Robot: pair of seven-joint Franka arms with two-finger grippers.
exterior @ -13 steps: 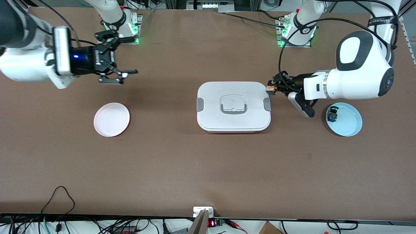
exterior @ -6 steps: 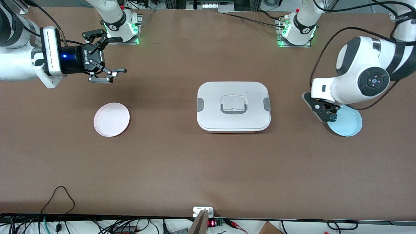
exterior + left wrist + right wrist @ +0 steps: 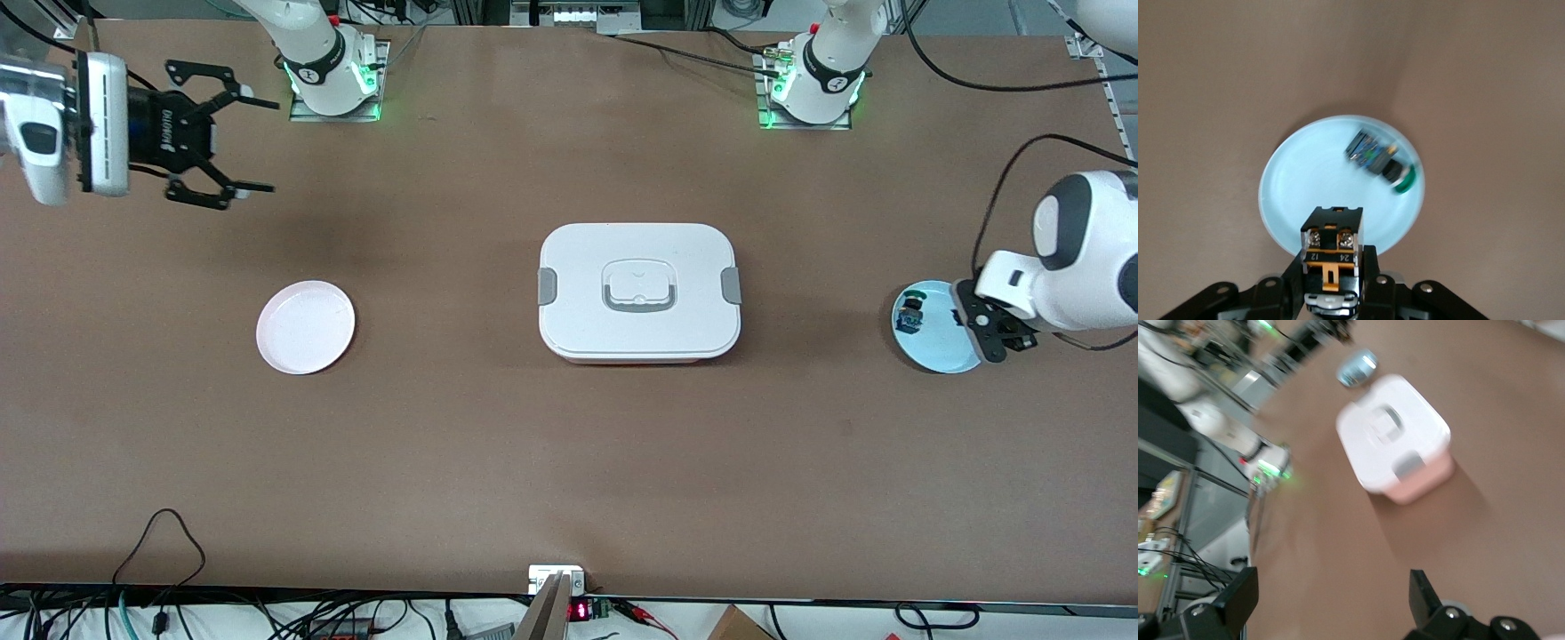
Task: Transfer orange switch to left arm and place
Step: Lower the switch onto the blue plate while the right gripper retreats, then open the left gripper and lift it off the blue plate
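You are looking at the left end effector (image 3: 1331, 293) hanging over the blue plate (image 3: 933, 351), toward the left arm's end of the worktop (image 3: 569, 462) from the box (image 3: 639, 292). In the left wrist view its fingers are clamping the orange switch (image 3: 1331, 250), which is sitting above the plate's rim, not resting on it. The other switch (image 3: 1379, 162), the one with green and blue parts, is lying in the plate, apart from the held one.

The right end effector (image 3: 218, 133) is moving back toward its own end with its fingers spread wide and nothing between them, up over the worktop toward the right arm's end from the box. The pink plate (image 3: 305, 326) is sitting empty, well apart from the box on that same end.

The box is standing squarely between the two arms, but your main hazard is the other switch in the blue plate. If you are setting the held switch down too close to it, the left arm's fingers or the held switch may be bumping it. The switch is small and pinched only at its lower end, so a bump or a hurried placing could be knocking it loose. A drop onto the blue plate might also be disturbing the other switch.
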